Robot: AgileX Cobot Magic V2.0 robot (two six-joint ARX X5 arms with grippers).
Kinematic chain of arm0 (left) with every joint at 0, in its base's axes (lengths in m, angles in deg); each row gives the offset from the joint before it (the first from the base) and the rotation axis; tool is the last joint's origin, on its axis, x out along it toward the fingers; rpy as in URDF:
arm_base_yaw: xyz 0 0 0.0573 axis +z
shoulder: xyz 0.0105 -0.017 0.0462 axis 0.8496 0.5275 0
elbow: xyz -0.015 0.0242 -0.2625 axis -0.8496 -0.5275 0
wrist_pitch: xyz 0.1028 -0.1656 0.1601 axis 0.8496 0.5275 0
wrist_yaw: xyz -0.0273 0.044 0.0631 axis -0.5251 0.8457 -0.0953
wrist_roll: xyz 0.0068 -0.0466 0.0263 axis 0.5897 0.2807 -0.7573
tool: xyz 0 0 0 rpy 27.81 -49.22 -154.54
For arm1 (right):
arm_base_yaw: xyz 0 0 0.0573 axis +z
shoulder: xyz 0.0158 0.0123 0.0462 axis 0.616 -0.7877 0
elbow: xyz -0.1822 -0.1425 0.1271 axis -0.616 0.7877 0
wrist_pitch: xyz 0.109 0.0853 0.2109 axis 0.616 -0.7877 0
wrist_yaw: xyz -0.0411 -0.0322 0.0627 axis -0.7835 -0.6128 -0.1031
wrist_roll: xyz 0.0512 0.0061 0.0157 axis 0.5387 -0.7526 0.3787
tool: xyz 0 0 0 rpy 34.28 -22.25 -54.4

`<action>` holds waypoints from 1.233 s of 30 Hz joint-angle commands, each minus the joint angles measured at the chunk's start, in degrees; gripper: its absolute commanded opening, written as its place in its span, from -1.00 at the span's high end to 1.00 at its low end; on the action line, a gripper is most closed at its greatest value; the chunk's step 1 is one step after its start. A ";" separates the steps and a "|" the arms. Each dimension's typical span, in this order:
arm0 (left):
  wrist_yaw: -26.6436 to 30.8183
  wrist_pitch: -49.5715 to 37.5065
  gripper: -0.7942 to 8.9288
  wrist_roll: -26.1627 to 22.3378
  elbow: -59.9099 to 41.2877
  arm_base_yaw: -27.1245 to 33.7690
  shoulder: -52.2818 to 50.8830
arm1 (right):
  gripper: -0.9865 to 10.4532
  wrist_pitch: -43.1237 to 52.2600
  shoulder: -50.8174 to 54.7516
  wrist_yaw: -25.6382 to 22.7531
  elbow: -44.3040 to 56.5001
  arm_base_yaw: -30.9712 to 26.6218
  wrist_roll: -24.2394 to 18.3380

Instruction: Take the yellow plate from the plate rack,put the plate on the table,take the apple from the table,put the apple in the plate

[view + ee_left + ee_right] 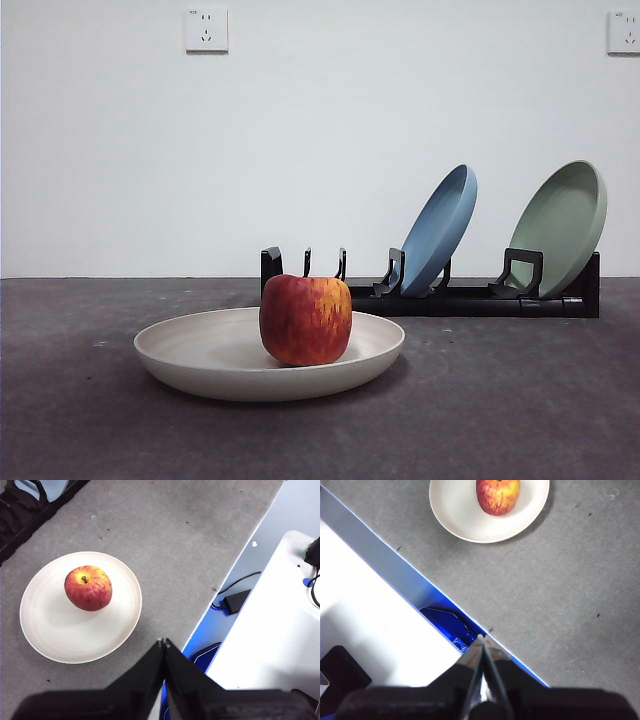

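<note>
A lab bench: bare white wall (320,150), sockets (206,30), grey table (500,400).

No legible text or labels.

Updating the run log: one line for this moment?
apple: in plate | plate: on table | left gripper: shut, clear | right gripper: shut, clear

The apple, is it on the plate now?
Yes. The apple sits upright on the plate, stem up, and no gripper touches it.
</note>
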 commanded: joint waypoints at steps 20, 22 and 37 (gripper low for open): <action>2.99 -9.22 0.84 -8.37 -0.28 9.31 -3.02 | 0.83 0.07 0.15 -0.07 0.20 0.02 0.50; 2.03 -16.04 0.84 -10.29 -0.31 15.37 -4.50 | 0.83 0.07 0.31 -0.07 0.20 0.02 0.50; -11.47 -42.27 0.84 -11.96 -16.92 56.24 -24.33 | 0.83 0.07 0.42 -0.09 0.20 0.02 0.50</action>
